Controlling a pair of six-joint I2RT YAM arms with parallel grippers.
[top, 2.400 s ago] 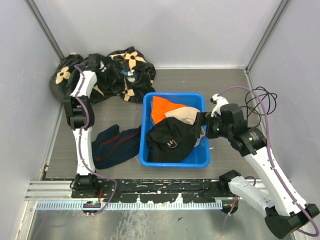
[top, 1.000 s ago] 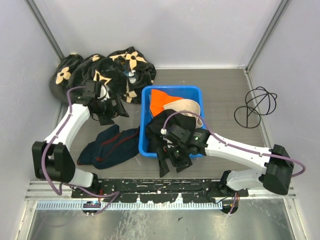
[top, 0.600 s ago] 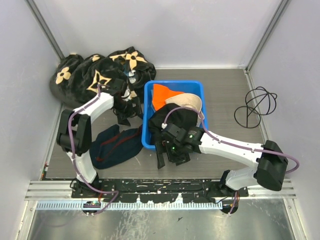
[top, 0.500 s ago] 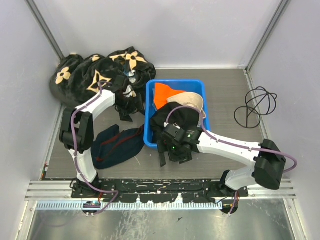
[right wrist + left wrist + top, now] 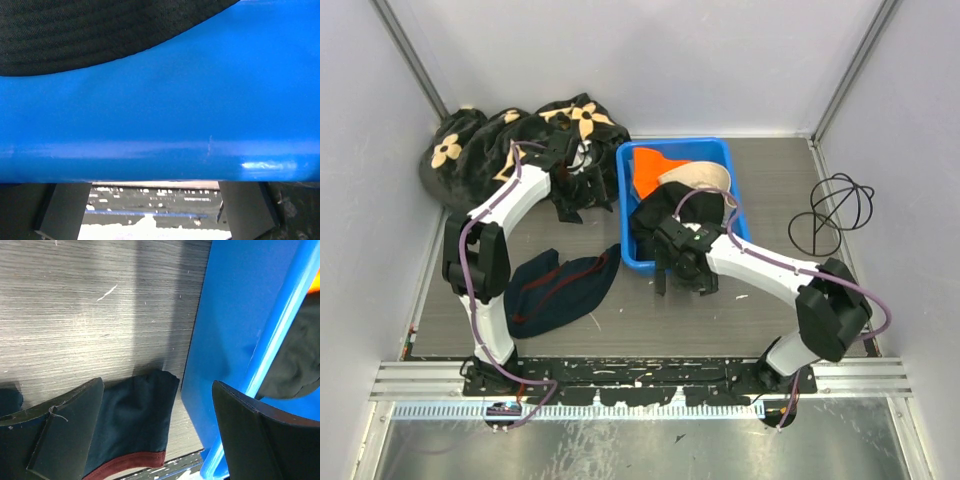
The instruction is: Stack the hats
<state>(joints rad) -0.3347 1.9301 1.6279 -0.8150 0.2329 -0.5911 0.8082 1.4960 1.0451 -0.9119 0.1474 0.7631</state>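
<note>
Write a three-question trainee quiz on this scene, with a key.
1. True or false: the orange hat lies inside the blue bin.
2. Fill in: the right gripper, jaws open, is at the bin's ____ wall (near or far, counted from the arm bases).
3. Which hat lies closest to that wall?
Key: 1 true; 2 near; 3 the black hat.
</note>
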